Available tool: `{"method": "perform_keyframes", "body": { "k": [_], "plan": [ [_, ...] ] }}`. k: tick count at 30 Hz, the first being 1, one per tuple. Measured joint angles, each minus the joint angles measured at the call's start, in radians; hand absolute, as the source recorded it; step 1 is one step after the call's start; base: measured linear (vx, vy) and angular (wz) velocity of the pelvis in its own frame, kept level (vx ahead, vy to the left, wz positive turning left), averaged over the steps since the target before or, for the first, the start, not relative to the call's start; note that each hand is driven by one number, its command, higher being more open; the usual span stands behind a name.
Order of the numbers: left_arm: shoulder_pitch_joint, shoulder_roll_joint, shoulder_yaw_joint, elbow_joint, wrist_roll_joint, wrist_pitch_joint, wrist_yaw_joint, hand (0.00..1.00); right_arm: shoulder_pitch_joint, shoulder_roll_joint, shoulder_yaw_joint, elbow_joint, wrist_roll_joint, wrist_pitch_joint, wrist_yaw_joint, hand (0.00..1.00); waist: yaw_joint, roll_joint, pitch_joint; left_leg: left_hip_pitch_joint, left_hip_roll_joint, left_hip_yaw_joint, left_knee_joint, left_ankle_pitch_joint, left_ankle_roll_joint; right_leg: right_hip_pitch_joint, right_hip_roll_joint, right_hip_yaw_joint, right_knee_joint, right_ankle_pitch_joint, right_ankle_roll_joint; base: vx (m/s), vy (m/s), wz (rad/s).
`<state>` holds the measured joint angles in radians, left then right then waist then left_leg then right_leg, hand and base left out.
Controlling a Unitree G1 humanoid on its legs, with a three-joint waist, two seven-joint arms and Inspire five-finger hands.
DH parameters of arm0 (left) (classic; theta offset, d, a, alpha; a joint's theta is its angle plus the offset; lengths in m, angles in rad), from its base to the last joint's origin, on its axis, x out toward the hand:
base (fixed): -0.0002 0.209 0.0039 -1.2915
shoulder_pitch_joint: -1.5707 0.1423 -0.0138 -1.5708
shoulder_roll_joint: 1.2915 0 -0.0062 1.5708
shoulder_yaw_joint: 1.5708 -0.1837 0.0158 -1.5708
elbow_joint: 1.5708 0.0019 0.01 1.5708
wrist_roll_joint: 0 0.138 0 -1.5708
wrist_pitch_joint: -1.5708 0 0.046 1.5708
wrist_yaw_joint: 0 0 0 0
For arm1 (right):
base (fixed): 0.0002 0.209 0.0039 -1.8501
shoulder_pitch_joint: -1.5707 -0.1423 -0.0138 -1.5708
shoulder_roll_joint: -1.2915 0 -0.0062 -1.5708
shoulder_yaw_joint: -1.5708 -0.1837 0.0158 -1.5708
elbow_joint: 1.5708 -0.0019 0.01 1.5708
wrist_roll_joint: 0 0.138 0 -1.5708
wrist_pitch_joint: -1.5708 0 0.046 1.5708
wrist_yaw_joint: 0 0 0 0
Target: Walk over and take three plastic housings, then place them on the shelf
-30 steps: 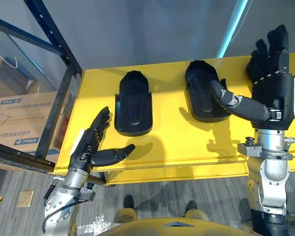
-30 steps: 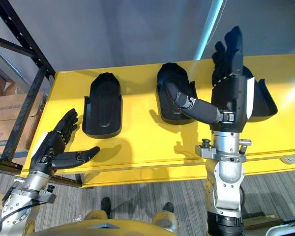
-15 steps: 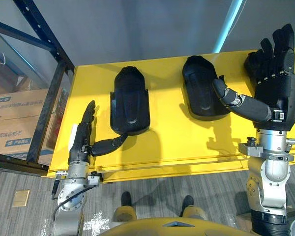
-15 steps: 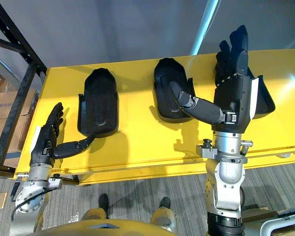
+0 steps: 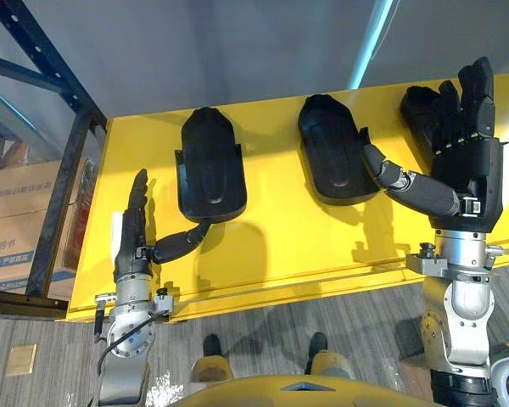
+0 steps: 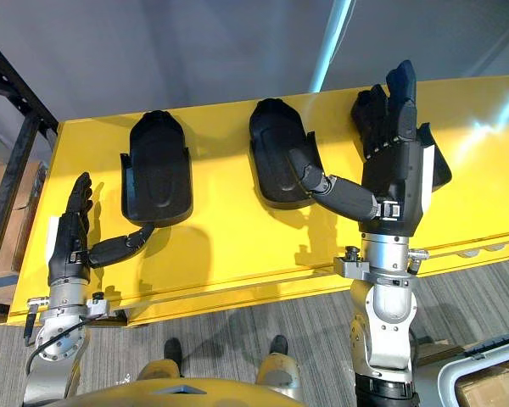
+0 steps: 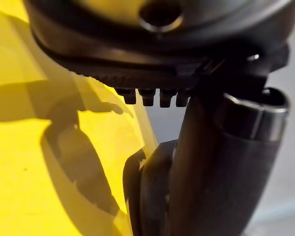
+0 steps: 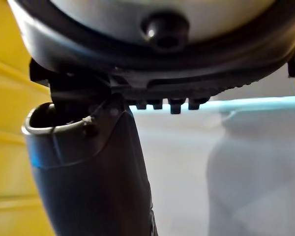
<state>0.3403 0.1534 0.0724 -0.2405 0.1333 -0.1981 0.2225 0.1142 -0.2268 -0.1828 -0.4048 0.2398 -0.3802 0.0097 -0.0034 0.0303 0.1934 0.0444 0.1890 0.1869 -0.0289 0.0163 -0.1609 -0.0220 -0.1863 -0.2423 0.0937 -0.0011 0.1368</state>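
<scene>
Three black plastic housings lie in a row on the yellow table [image 5: 280, 233], each with its long axis running 6 to 12 o'clock. From where I stand:
- left housing [image 5: 210, 165] at 11 o'clock
- middle housing [image 5: 331, 159] at 12 o'clock
- right housing [image 5: 417, 106] at 1 o'clock, partly covered by my own fingers

The three sit apart from one another, with bare yellow between them.

Left hand [image 5: 134, 242]: low over the near table edge, at 7 to 8 o'clock of the left housing. The fingers are straight and together, pointing to 12 o'clock. The thumb is stretched out sideways toward 2 o'clock, and its tip reaches the near rim of the left housing. I cannot tell whether it touches. The hand is spread and holds nothing.

Right hand [image 6: 394, 174]: held up at 4 o'clock of the middle housing, palm side toward the camera. The fingers are straight and pointing to 12 o'clock, overlapping the near part of the right housing. The thumb is extended toward 10 o'clock, with its tip over the right-hand edge of the middle housing. I cannot judge contact. The hand is wide open and has nothing in its grasp.

Surroundings: a dark metal rack [image 5: 64, 165] stands at 10 o'clock beside the table's left end. Cardboard boxes [image 5: 17, 220] sit behind it at 9 o'clock.
</scene>
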Motion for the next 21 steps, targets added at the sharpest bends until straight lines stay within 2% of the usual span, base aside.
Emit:
{"method": "perform_keyframes", "body": {
  "k": [6,21],
  "plan": [
    [-0.033,0.000,-0.001,0.001,0.001,0.000,0.039,1.00,0.031,0.001,0.006,0.000,0.000,0.000,0.002,1.00,-0.002,-0.003,0.003,0.000,0.014,0.002,0.010,-0.005,-0.004,0.003,0.013,0.011,0.000,-0.002,-0.003,0.00,-0.001,-0.01],
    [-0.034,0.000,0.000,0.000,-0.004,-0.011,0.039,1.00,0.030,0.032,0.009,0.000,0.000,0.000,0.002,1.00,-0.002,-0.002,0.002,0.005,0.015,0.008,0.015,-0.007,-0.006,0.008,0.016,0.028,0.000,-0.002,-0.004,0.00,-0.001,-0.01]
  ]
}}
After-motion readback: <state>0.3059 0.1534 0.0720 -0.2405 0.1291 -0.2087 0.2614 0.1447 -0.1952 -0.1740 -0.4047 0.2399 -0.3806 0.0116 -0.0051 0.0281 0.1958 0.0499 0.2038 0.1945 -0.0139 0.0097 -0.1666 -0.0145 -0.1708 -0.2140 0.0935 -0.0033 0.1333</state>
